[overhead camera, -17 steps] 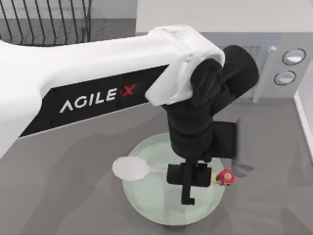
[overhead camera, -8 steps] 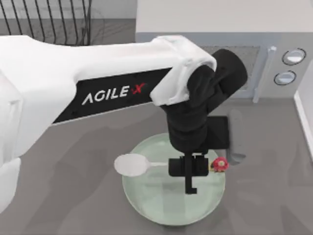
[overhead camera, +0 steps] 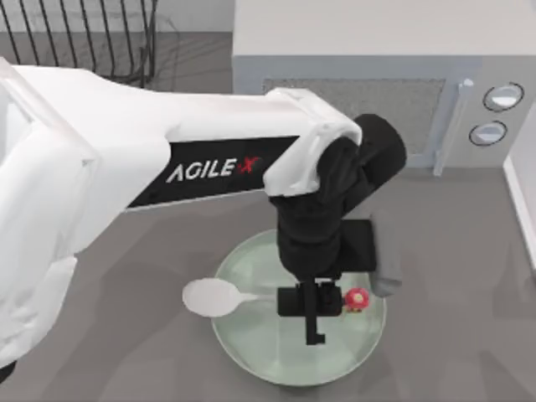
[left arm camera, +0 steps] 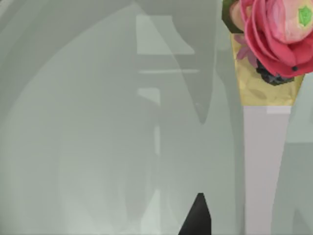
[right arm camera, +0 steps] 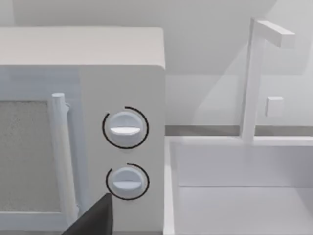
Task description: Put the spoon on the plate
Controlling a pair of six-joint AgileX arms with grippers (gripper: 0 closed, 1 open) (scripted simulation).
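Observation:
The pale mint-green plate [overhead camera: 251, 352] lies at the front middle of the table. My left gripper [overhead camera: 311, 303] hangs over its centre, shut on the handle of the white spoon [overhead camera: 209, 296]. The spoon lies crosswise over the plate. Its oval bowl juts past the plate's left rim, and its red flower ornament [overhead camera: 358, 297] is above the plate's right part. In the left wrist view the spoon's handle [left arm camera: 264, 166] and flower [left arm camera: 274, 34] hang close above the glossy plate [left arm camera: 88, 147]. My right gripper [right arm camera: 93, 220] is parked facing the microwave's knobs.
A white microwave [overhead camera: 377, 84] stands at the back, its door handle and two knobs [overhead camera: 494, 113] toward the right. A dark wire rack [overhead camera: 84, 38] is at the back left. A white sink basin [right arm camera: 234, 196] with a faucet sits at the right edge.
My left arm has shifted left, carrying the spoon with it. The flower end has moved from the plate's right rim to inside it, and the bowl has slid further left.

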